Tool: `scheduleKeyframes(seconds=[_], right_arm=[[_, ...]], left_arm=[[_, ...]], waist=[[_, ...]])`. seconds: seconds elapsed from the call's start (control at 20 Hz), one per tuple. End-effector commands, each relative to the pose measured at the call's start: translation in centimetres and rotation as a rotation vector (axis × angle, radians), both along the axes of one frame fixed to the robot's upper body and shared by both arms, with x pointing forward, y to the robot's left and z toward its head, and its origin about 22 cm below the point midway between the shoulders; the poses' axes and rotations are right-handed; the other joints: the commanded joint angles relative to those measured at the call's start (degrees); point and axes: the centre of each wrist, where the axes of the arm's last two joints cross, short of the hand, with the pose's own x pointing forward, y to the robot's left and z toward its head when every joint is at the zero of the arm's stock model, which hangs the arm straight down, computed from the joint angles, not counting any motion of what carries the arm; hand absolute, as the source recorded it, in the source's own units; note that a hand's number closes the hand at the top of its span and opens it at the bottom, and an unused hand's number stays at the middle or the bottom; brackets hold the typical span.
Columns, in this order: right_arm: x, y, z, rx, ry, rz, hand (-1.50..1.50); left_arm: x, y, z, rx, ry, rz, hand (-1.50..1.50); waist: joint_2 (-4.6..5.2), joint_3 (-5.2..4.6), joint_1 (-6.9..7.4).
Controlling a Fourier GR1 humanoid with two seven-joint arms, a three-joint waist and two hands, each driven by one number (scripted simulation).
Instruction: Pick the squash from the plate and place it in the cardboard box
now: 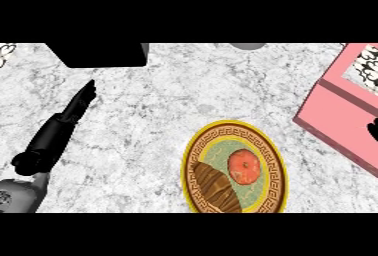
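Note:
A round plate [193, 150] with a yellow patterned rim lies on the marble counter, low and right of centre. On it sits a round orange-red squash [245, 166], with a brown ridged pastry [215, 186] beside it at the lower left. A pink box [336, 112] with an open top stands at the right edge. My left hand [71, 111] stretches flat over the counter at the left, fingers straight, well away from the plate and holding nothing. Only a small black part of my right hand [373, 129] shows at the right edge, over the pink box.
A black box [100, 54] stands at the back left. A grey rounded object [247, 46] peeks in at the top edge. A white patterned item [6, 54] shows at the far top left. Bare marble lies between my left hand and the plate.

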Motion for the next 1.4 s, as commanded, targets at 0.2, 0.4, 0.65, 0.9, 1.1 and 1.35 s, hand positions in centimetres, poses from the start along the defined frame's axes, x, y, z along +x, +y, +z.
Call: scheduleKeyframes(seconds=[0.2,0.4,0.65,0.9,1.1,1.35], right_arm=[[-1.4,4.1,2.9,-0.217,0.277,-0.033,-1.5],[-0.8,6.1,3.0,-0.281,0.358,-0.081,-1.5],[0.6,8.5,2.3,-0.273,0.454,-0.114,-1.5],[1.2,10.4,2.0,-0.256,0.499,-0.121,-1.5],[2.9,12.4,-0.3,-0.269,0.542,-0.134,-1.5],[5.5,14.2,-1.5,-0.311,0.499,-0.193,-1.5]], left_arm=[[1.4,-1.2,1.0,0.006,0.0,-0.095,0.0],[2.1,-3.2,0.8,-0.008,-0.016,-0.092,0.0],[2.0,-3.0,0.2,-0.012,0.003,-0.101,0.0],[1.6,-1.6,-1.4,0.017,-0.004,-0.068,0.0],[1.9,-3.1,-0.1,0.001,0.002,-0.085,0.0],[2.2,-2.0,0.7,0.005,-0.002,-0.067,0.0]], waist=[[0.85,0.02,4.16],[0.92,0.02,4.71],[0.7,-0.01,5.0],[0.49,-0.03,4.17],[0.29,0.12,3.92],[0.19,0.14,3.6]])
